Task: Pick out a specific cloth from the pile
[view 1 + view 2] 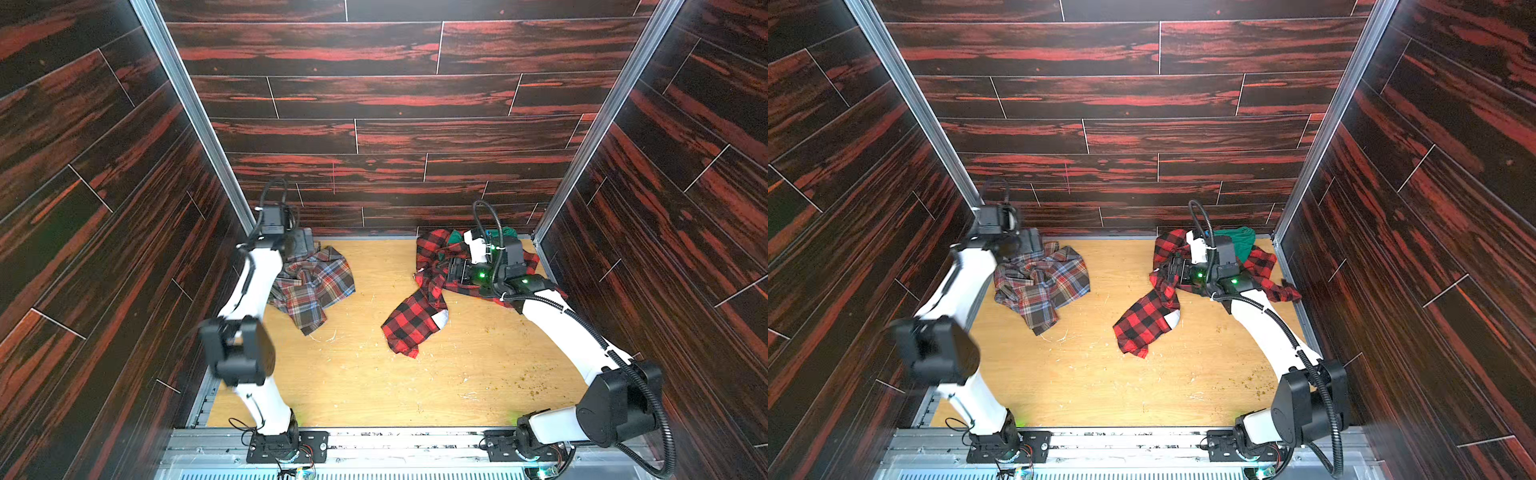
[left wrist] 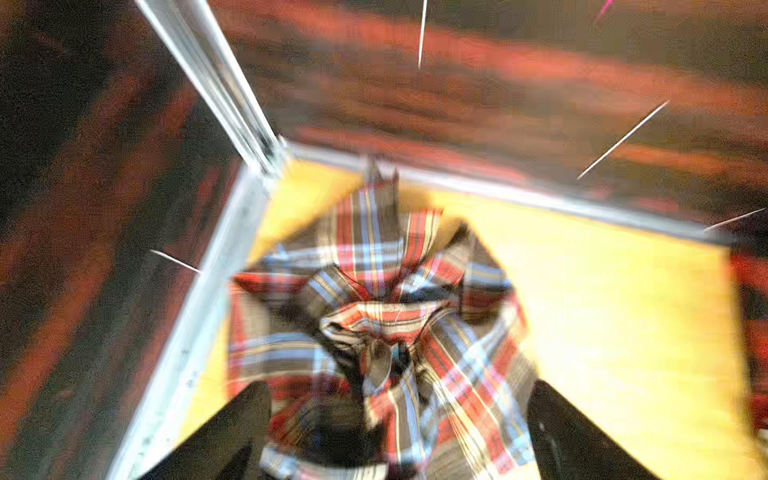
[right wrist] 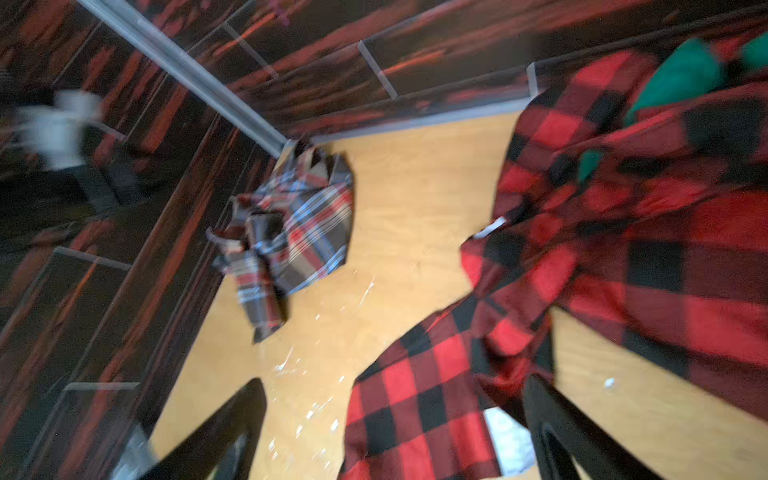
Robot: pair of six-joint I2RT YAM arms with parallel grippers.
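A: Wooden table (image 1: pixel 374 382), dark panel walls (image 1: pixel 395 95). Got far w/ task?
B: Judged near done: found the cloth (image 1: pixel 316 282) crumpled at far-left corner, well apart from the pile (image 1: pixel 430 249) at far-right corner. Left only retreat, prob.
A: Grippers?
B: Saw left gripper (image 2: pixel 401 390) spread wide over cloth, holding nothing; contact unclear, blurred; right gripper (image 3: pixel 395 384) same, wide over pile, empty.

Pale wood tabletop (image 1: pixel 374 382) below me. White scuffs (image 1: pixel 332 336) scattered near its centre, small olive crumbs (image 1: pixel 528 388) toward right front. Dark plank walls (image 1: pixel 374 95), red-streaked, close me in on three sides. Aluminium posts (image 1: pixel 187 104) rise from both back corners. Metal rail (image 1: pixel 415 446) runs along front edge
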